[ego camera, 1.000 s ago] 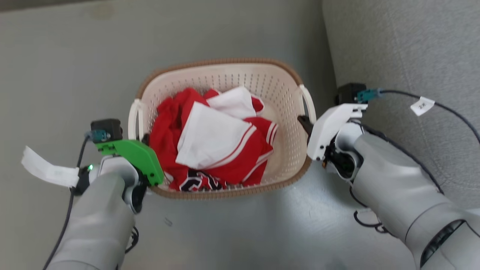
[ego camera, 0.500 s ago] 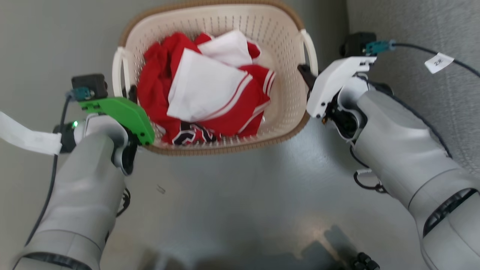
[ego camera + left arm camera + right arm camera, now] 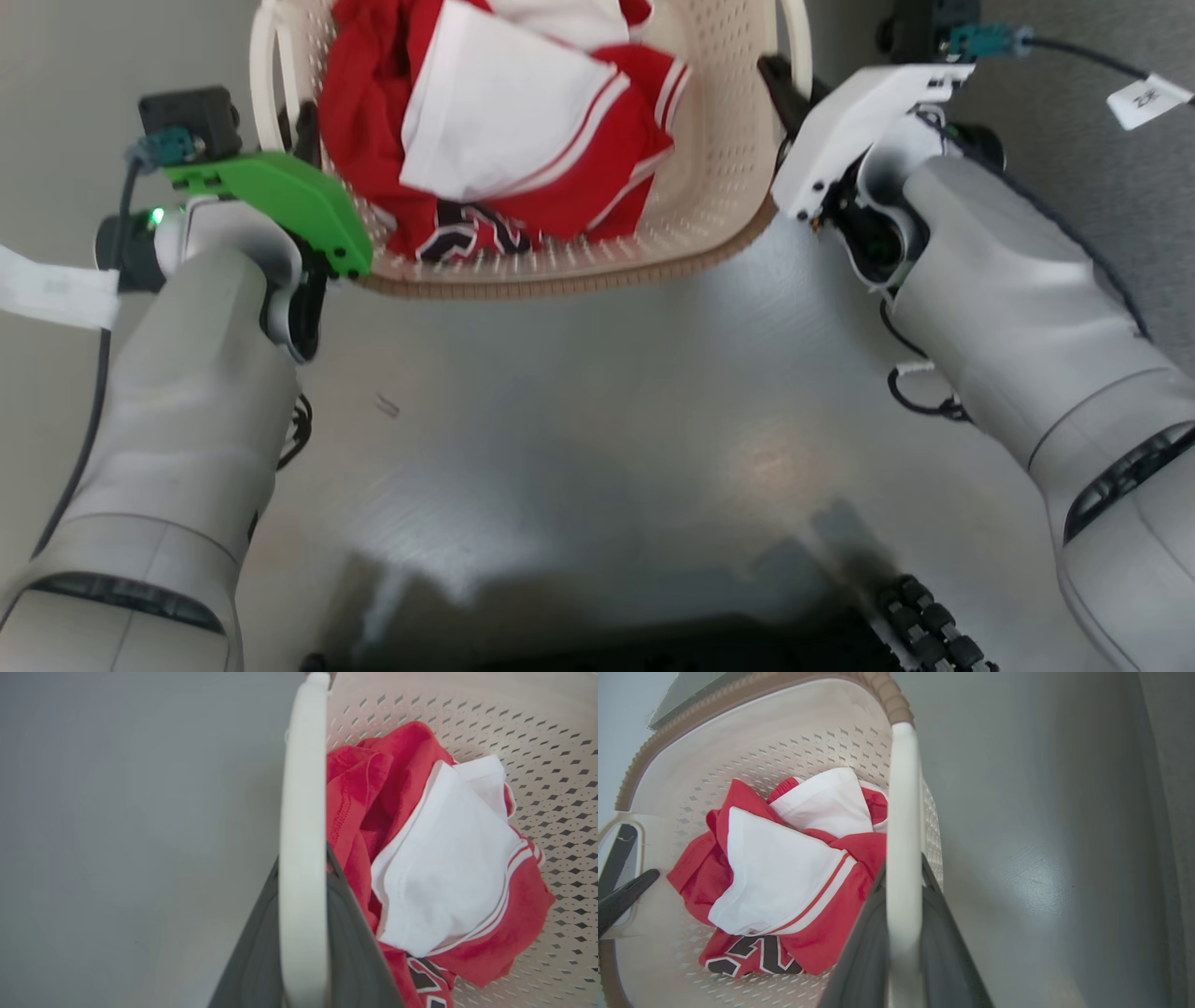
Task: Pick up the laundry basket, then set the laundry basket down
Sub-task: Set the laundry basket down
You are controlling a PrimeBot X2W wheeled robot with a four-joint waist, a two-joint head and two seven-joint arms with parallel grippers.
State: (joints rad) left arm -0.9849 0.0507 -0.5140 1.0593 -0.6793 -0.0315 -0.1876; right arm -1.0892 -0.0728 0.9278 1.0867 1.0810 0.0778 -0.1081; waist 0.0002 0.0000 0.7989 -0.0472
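Both the left end effector point(image 3: 306, 140) and the right end effector point(image 3: 782, 82) clamp white side handles point(image 3: 303, 812) of the laundry basket point(image 3: 560, 280), held between them over the grey floor point(image 3: 607, 420); stiff, light plastic with few clothes point(image 3: 523, 121), it should carry steadily if kept level.
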